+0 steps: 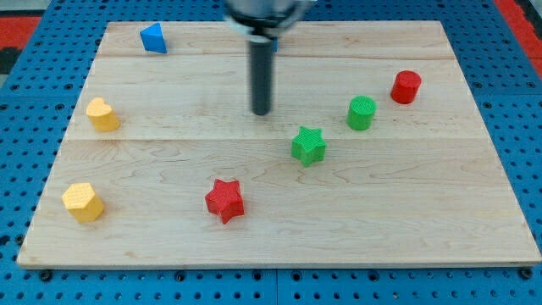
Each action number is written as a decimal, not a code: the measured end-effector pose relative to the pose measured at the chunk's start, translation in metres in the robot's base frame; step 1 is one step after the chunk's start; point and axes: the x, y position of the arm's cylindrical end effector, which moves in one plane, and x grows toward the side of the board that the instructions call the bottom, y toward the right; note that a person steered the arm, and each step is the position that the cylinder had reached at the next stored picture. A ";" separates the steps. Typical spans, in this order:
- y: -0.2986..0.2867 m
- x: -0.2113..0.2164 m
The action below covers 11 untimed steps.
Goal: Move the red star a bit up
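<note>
The red star (pixel 224 200) lies on the wooden board (pixel 406 212), low and a little left of the middle. My tip (pixel 262 112) is at the end of the dark rod near the board's upper middle. It stands well above the red star and slightly to its right, with a wide gap between them. It touches no block.
A green star (pixel 308 145) lies right of and below my tip. A green cylinder (pixel 361 113) and a red cylinder (pixel 406 87) lie at the right. A blue block (pixel 153 39) sits at the top left. Two yellow blocks (pixel 102 114) (pixel 82 202) lie at the left edge.
</note>
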 end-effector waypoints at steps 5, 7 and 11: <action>-0.119 0.231; 0.000 0.230; -0.082 0.223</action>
